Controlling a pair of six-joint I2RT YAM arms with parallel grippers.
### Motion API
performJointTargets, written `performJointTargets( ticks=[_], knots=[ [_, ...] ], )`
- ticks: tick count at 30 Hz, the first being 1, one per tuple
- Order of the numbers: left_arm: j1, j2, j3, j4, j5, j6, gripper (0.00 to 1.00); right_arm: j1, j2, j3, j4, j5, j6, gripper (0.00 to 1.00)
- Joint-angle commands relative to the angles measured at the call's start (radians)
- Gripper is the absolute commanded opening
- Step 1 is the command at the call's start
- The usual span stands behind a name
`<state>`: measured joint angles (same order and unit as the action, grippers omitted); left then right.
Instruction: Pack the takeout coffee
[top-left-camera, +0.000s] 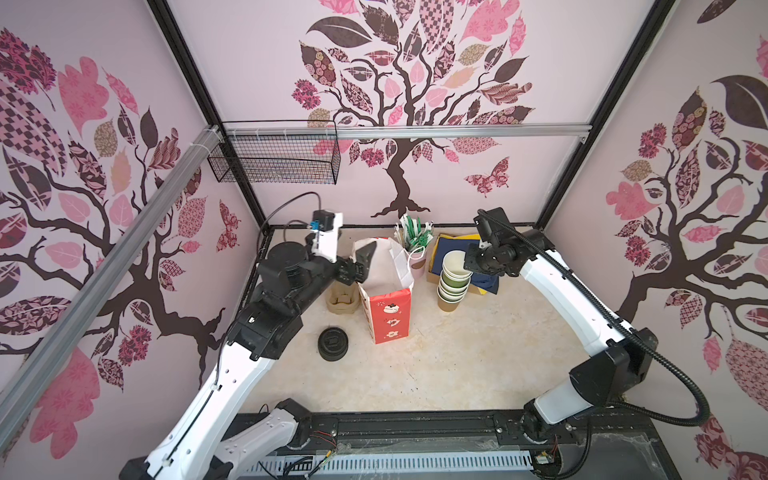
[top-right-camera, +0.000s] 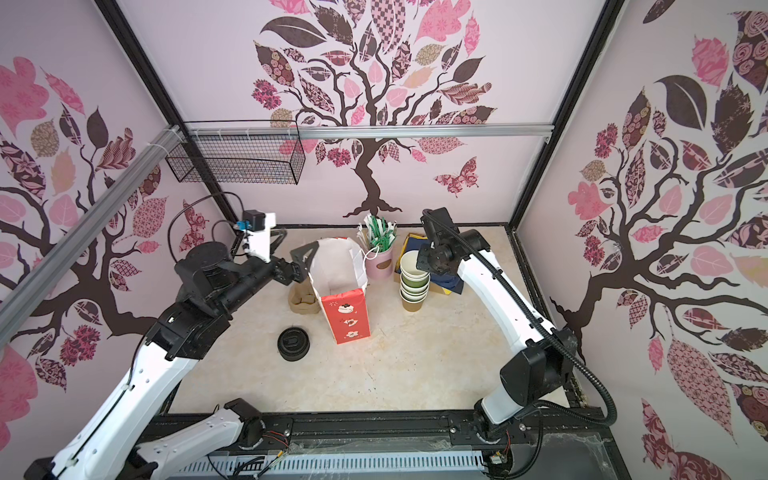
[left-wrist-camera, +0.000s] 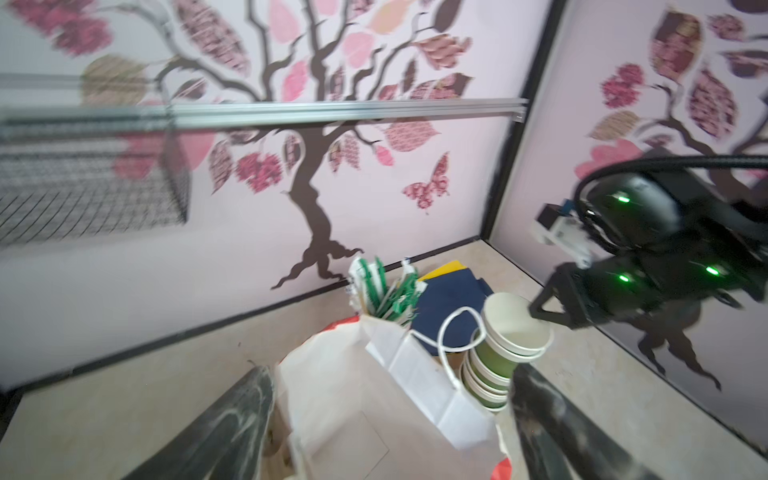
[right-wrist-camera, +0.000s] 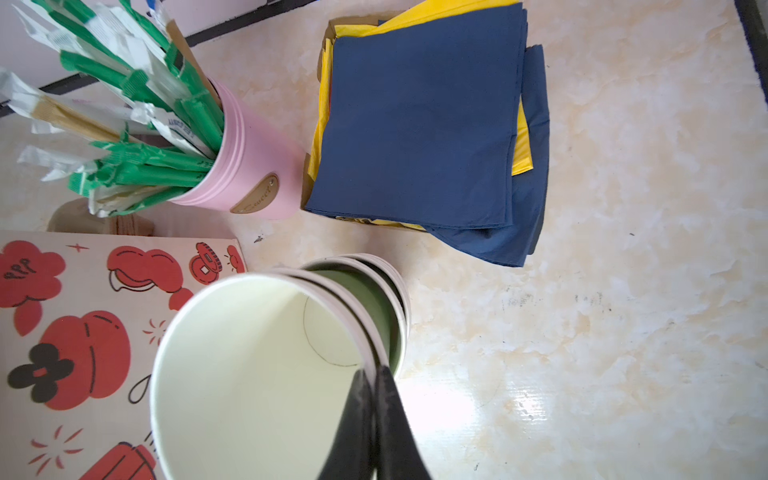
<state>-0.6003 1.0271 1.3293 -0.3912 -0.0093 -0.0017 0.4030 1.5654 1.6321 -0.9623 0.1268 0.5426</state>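
The takeout coffee cups (top-left-camera: 453, 286) (top-right-camera: 413, 286) stand nested in a stack right of the bag, green and brown outside, white inside, with no lids on. My right gripper (top-left-camera: 469, 272) (top-right-camera: 427, 272) (right-wrist-camera: 370, 372) is shut on the rim of the top cup (right-wrist-camera: 249, 374) (left-wrist-camera: 515, 328), which sits tilted in the stack. Black sip lids (top-left-camera: 332, 344) (top-right-camera: 293, 343) lie stacked on the table. The red-and-white paper bag (top-left-camera: 388, 309) (top-right-camera: 347, 316) stands open. My left gripper (top-left-camera: 359, 264) (top-right-camera: 303, 266) (left-wrist-camera: 390, 415) hangs open at the bag's mouth, holding nothing.
A beige pulp carrier (top-left-camera: 343, 300) sits behind the left gripper, left of the bag. A pink pot of wrapped straws (right-wrist-camera: 253, 166) and a pile of blue and yellow napkins (right-wrist-camera: 419, 124) are at the back. A wire basket (top-left-camera: 276, 160) hangs on the rear rail.
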Motion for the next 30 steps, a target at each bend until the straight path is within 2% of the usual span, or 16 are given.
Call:
performJointTargets(
  ticks=[1, 3, 7, 14, 16, 23, 30],
  knots=[
    [-0.130, 0.100, 0.085, -0.038, -0.129, 0.157, 0.90, -0.006, -0.014, 0.036, -0.023, -0.013, 0.074, 0.00],
    [-0.184, 0.158, 0.129, -0.038, -0.181, 0.029, 0.86, -0.016, -0.023, 0.023, -0.012, -0.022, 0.092, 0.00],
    [-0.213, 0.220, 0.137, -0.029, -0.070, -0.359, 0.76, -0.027, -0.034, -0.002, -0.006, -0.024, 0.106, 0.00],
    [-0.288, 0.309, 0.083, 0.009, -0.021, -0.846, 0.59, -0.032, -0.038, -0.019, 0.002, -0.027, 0.119, 0.00],
    [-0.302, 0.349, 0.088, 0.018, -0.020, -0.904, 0.53, -0.033, -0.039, -0.026, 0.008, -0.027, 0.124, 0.00],
    [-0.300, 0.506, 0.218, -0.078, -0.044, -1.006, 0.21, -0.034, -0.046, -0.032, 0.021, -0.032, 0.148, 0.00],
    [-0.265, 0.591, 0.246, -0.134, -0.011, -1.126, 0.12, -0.036, -0.063, -0.035, 0.020, -0.021, 0.162, 0.00]
  ],
)
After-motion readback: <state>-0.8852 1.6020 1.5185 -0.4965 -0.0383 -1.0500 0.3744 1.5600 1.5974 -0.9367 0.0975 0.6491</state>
